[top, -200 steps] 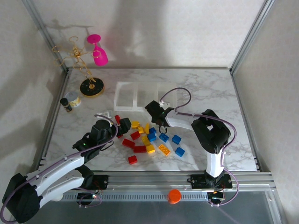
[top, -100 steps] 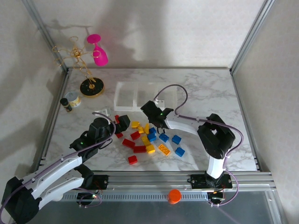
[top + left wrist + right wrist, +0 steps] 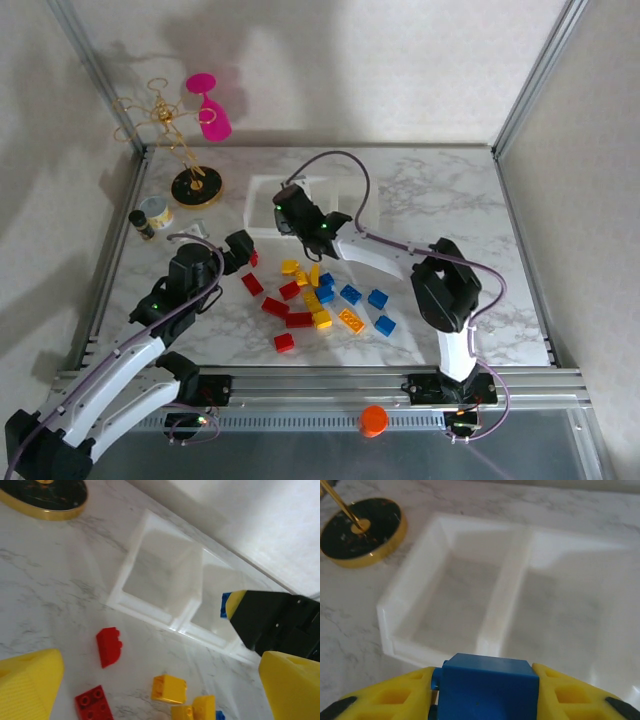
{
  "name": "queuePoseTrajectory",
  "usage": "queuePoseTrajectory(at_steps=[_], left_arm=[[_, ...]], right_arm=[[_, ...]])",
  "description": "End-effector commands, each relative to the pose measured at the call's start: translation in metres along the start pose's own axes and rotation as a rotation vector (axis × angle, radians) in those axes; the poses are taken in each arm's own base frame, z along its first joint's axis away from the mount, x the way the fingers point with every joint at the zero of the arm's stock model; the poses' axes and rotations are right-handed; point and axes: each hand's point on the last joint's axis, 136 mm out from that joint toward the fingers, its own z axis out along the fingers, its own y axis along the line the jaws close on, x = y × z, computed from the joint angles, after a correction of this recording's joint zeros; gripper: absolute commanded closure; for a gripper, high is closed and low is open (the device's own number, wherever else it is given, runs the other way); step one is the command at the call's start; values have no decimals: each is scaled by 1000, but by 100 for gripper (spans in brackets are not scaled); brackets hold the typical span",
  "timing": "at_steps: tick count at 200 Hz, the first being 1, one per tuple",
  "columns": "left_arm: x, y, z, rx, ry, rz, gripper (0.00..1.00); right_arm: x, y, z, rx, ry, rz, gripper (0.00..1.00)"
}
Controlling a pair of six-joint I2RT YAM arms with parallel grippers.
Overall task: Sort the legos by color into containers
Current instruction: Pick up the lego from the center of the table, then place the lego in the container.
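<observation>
Right tool (image 3: 290, 212) clamped on blue lego (image 3: 489, 686) above containers (image 3: 492, 620), left end. Left tool (image 3: 238, 248) jaws apart, near red lego (image 3: 108, 646).

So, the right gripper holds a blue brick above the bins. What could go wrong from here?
1. In the right wrist view the blue brick, shut in the right gripper, seems to hang near the wall between two bins. Released there, it might hit that wall and bounce out.
2. The left gripper is open beside the red bricks, close to the right arm. If it reaches forward, the arms could bump.
</observation>
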Motion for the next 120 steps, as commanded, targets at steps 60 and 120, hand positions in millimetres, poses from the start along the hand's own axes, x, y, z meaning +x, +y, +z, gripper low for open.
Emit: queuePoseTrajectory(at_steps=[60, 120], left_arm=[[-6, 11, 10, -54, 11, -14, 0], [-2, 8, 16, -50, 39, -32, 0]], right_arm=[[-23, 29, 76, 12, -56, -110, 52], [-49, 48, 55, -99, -63, -92, 27]])
